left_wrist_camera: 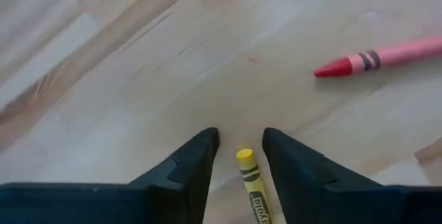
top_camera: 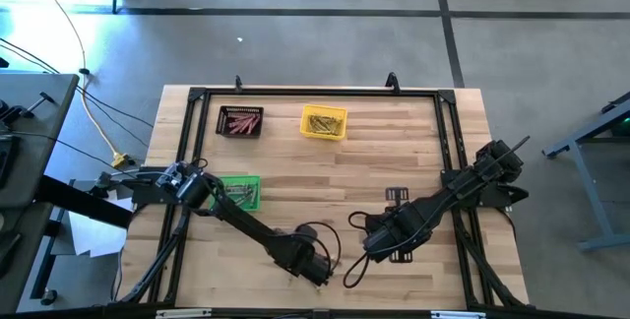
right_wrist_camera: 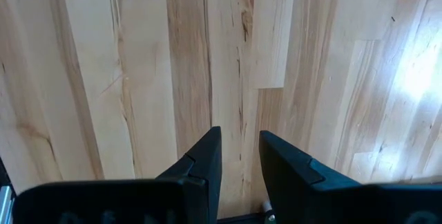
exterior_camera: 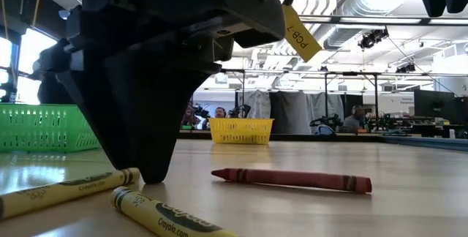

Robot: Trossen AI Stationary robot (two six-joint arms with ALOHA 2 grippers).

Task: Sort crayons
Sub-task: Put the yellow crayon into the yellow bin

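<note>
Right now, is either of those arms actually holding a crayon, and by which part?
Neither holds anything. The left end effector straddles the tip of a yellow crayon on the table, fingers open and not closed on it. The right end effector is empty over bare wood.

Open-plan lab (ceiling ducts (exterior_camera: 380,3), workstations (exterior_camera: 409,123))

Left arm low over the counter (top_camera: 394,152), right arm raised

Left claw (top_camera: 323,272) and right claw (top_camera: 372,244) sit near the front edge (three bins behind).
</note>
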